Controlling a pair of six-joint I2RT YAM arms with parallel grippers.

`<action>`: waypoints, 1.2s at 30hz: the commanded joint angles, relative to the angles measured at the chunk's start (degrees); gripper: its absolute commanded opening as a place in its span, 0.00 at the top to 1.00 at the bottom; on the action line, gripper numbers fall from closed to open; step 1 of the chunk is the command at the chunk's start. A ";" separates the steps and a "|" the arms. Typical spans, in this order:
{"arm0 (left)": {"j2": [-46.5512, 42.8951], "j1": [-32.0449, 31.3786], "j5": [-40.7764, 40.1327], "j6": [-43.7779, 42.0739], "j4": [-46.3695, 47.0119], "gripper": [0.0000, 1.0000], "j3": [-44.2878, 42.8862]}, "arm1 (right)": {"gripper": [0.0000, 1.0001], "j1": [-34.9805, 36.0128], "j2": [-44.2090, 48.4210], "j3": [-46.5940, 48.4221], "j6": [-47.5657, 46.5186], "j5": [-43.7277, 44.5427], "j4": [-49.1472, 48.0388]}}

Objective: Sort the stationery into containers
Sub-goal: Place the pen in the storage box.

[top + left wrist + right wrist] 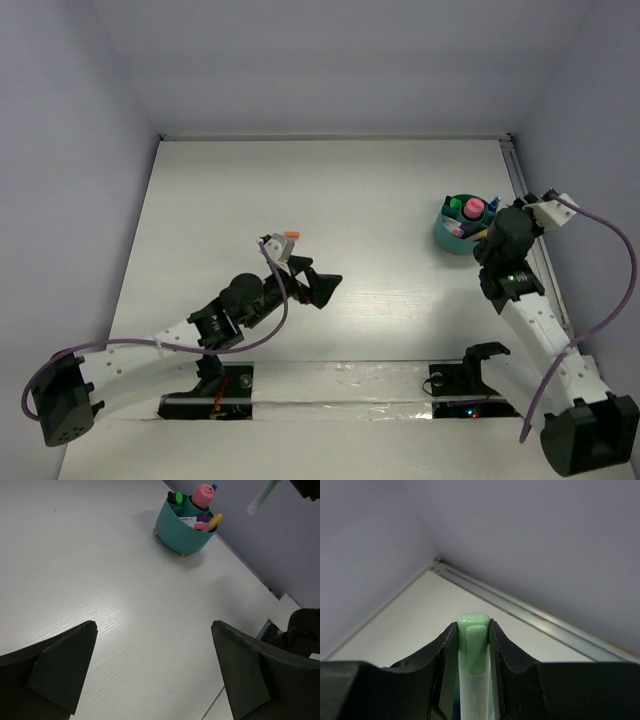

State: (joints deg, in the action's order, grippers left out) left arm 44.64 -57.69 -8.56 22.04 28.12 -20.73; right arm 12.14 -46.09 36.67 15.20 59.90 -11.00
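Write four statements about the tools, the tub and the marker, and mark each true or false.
1. The right tool is shut on a pale-green marker. True.
2. The left tool holds a pen. False: it is open and empty.
3. The teal tub lies tipped on its side. False: it stands upright.
4. A pink-capped tube stands in the tub. True.

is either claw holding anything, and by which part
The right claw is shut on a pale-green pen, pinched at its capped end. The left claw is open and holds nothing.
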 commanded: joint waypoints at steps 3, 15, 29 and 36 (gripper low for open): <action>-4.29 -0.14 -2.07 -1.30 2.12 0.01 1.39 | 1.00 -6.16 -7.15 4.55 0.62 -2.07 -3.13; -10.10 -0.14 -2.52 -0.86 1.32 0.01 2.80 | 1.00 -6.16 -20.09 4.73 1.58 -3.38 -12.02; -7.73 -0.14 -3.22 -1.21 1.76 0.01 2.36 | 1.00 -6.16 -23.70 -1.77 8.78 -3.47 -17.03; -7.99 -0.14 -3.66 -1.39 1.76 0.01 2.36 | 0.99 -6.16 -22.56 -5.90 11.87 -5.93 -18.44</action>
State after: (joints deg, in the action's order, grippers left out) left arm 37.23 -57.69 -11.53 21.41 27.40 -18.33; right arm 6.22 -69.82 31.73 24.51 54.22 -24.93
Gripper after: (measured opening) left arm 0.989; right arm 0.329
